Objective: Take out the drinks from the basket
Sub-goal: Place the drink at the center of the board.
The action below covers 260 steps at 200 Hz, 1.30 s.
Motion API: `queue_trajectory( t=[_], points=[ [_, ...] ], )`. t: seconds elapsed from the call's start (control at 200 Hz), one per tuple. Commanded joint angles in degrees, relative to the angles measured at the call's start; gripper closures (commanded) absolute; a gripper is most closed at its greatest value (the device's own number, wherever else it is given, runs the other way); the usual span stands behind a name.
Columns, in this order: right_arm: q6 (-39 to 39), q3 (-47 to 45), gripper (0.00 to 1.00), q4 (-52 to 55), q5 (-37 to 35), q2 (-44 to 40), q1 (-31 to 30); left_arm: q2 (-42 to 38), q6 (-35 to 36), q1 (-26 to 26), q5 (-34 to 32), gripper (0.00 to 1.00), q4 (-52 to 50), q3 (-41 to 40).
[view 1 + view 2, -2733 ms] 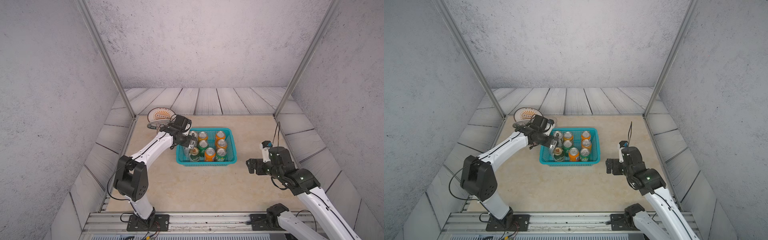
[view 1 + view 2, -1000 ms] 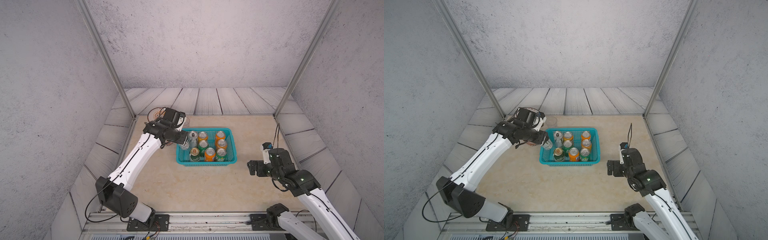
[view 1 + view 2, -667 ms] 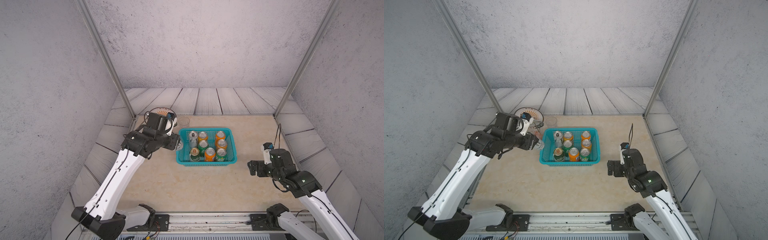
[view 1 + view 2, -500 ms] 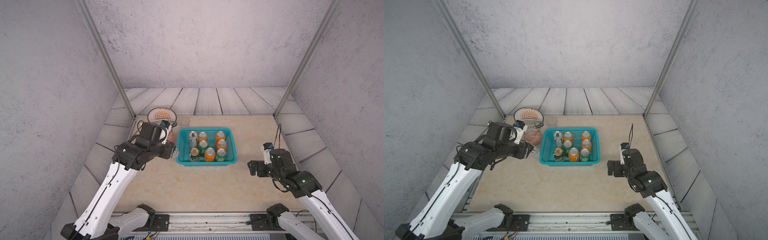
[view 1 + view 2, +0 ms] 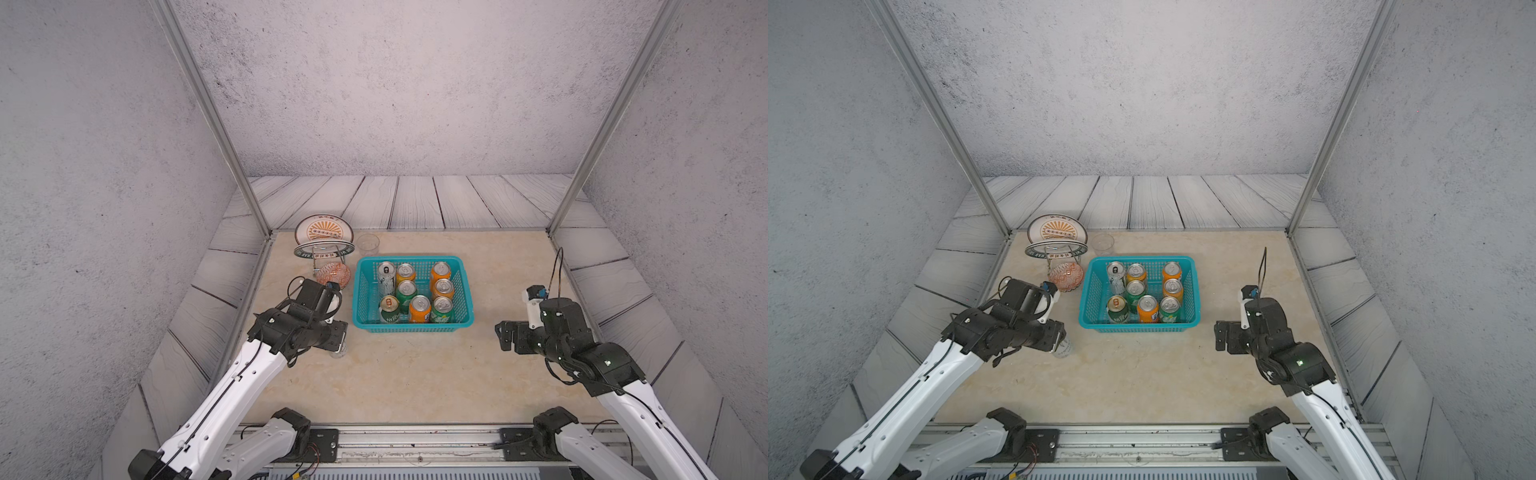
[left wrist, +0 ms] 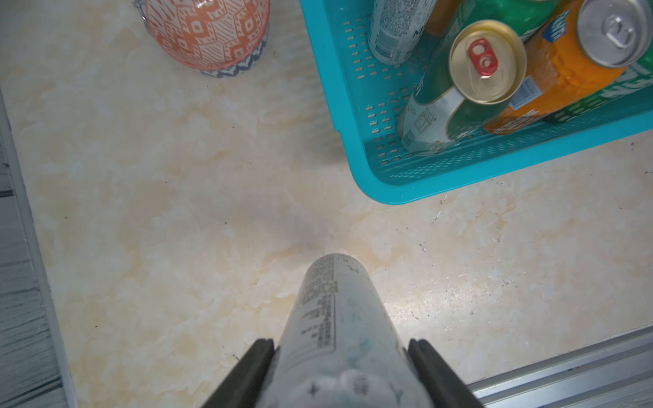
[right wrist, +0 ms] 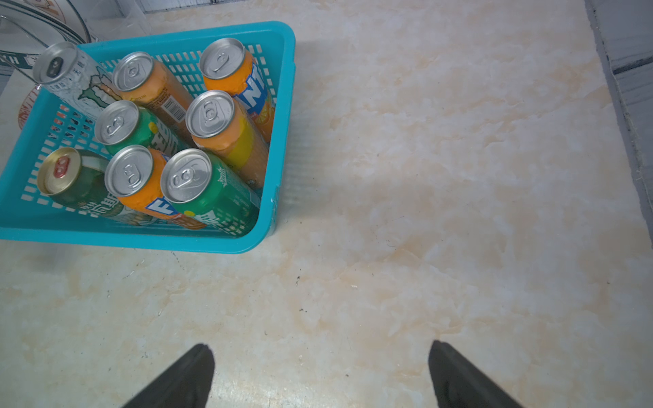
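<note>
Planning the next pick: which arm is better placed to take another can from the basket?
Probably right: the right tool is open and empty near the basket; the left tool is shut on a silver-white can.

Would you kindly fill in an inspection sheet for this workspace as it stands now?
Surface: beige marbled tabletop, a few small specks, no spills seen.
Job's things: teal basket holds eight upright cans: one silver-white, four orange, three green. A slim silver-white can is outside it, off its front-left corner.
Clutter: plate rack, orange patterned bowl and clear cup, near the basket's back-left corner.
Grippers: left gripper shut on the slim silver-white can; right gripper open and empty, over bare table.
Cables: black cable arching from the right wrist, clear of the cans.
Surroundings: grey walls, metal posts.
</note>
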<state>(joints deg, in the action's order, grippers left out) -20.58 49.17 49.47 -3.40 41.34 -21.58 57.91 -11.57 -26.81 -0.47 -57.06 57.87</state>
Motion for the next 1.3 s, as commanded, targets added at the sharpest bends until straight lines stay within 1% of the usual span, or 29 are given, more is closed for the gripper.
queue_trajectory(
  t=[0.0, 0.13, 0.35, 0.806, 0.976, 1.161, 1.296],
  points=[
    [-0.23, 0.78, 0.01, 0.19, -0.64, -0.47, -0.21, 1.08, -0.47, -0.26, -0.41, 0.46, 8.3, -1.61],
    [-0.14, 0.67, 0.01, 0.15, -1.04, -0.47, -0.17, 2.79, -1.5, -0.26, 0.01, 0.46, 12.28, -4.77],
    [0.18, 0.86, 0.01, 0.19, -0.91, 0.1, -0.21, 5.73, -1.98, -0.26, 0.44, 0.46, 15.15, -6.69],
    [0.41, 0.65, 0.01, 0.01, -1.02, 0.52, -0.17, 11.56, -2.32, -0.26, 0.64, 0.42, 12.99, -4.96],
    [0.89, 1.05, 0.01, 0.27, -1.48, 0.54, -0.18, 11.72, -2.14, -0.26, 0.29, 0.37, 12.52, -4.62],
    [1.2, 1.89, 0.01, 0.97, -1.61, 0.2, -0.21, 11.79, -2.05, -0.26, 0.18, 0.25, 12.16, -4.51],
    [1.4, 2.24, 0.01, 1.15, -1.79, -0.03, -0.2, 11.45, -2.06, -0.26, 0.1, 0.2, 11.99, -4.16]
  ],
)
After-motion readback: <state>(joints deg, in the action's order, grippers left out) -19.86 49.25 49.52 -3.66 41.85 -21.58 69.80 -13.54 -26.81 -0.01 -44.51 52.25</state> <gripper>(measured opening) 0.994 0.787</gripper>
